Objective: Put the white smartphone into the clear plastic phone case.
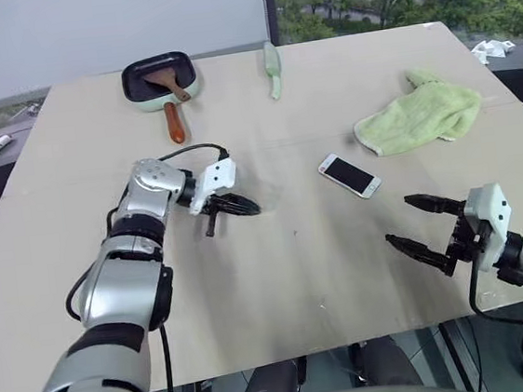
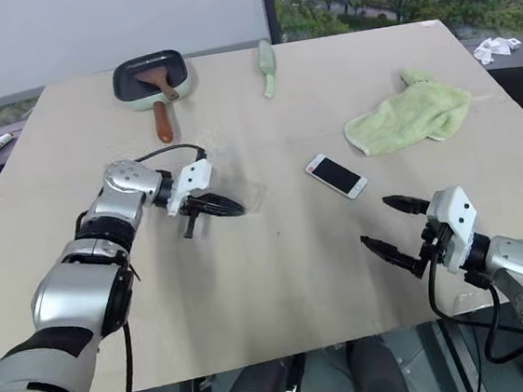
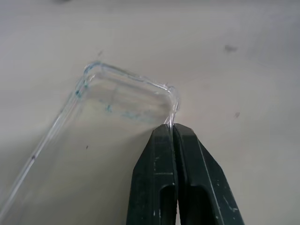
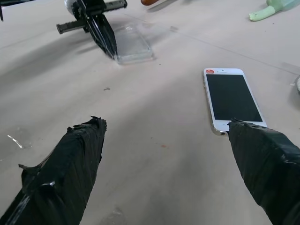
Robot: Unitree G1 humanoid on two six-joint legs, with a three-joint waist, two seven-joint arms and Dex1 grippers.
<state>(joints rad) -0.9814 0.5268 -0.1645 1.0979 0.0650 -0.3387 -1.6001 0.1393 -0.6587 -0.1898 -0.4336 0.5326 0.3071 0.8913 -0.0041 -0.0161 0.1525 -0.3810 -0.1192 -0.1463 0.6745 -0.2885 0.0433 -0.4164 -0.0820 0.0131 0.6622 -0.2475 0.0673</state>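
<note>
Head view first: the white smartphone [image 1: 349, 175] lies flat, screen up, on the beige tabletop [image 1: 280, 288], just in front of the green cloth [image 1: 419, 114] and apart from it. Take that phone as the landmark. To its left the left hand [image 1: 244, 205] is down at the tabletop, its 2 black fingers pressed together on the clear plastic phone case [image 2: 243, 196], which shows here as a faint glossy patch. Nearer the robot than the phone, and a little to its right, the right hand [image 1: 410, 221] hovers with its fingers spread wide, holding nothing. Far beyond the phone, toward the window side, sit a green pan [image 1: 159, 78] with a brown spatula [image 1: 168, 85] inside it, and a pale green tool [image 1: 272, 68] beside it.

Left wrist view: the 2 fingers [image 3: 159, 187] are squeezed tight on the rim of the case [image 3: 119, 101] at 1 rounded corner; the shell lies flat, open side up.

Right wrist view: 2 taped fingers [image 4: 65, 173] stand far apart. The phone [image 4: 232, 98] lies just past 1 fingertip; whether they touch I cannot tell. Beyond it, the left hand [image 4: 111, 49] pinches the edge of the case [image 4: 133, 44].
</note>
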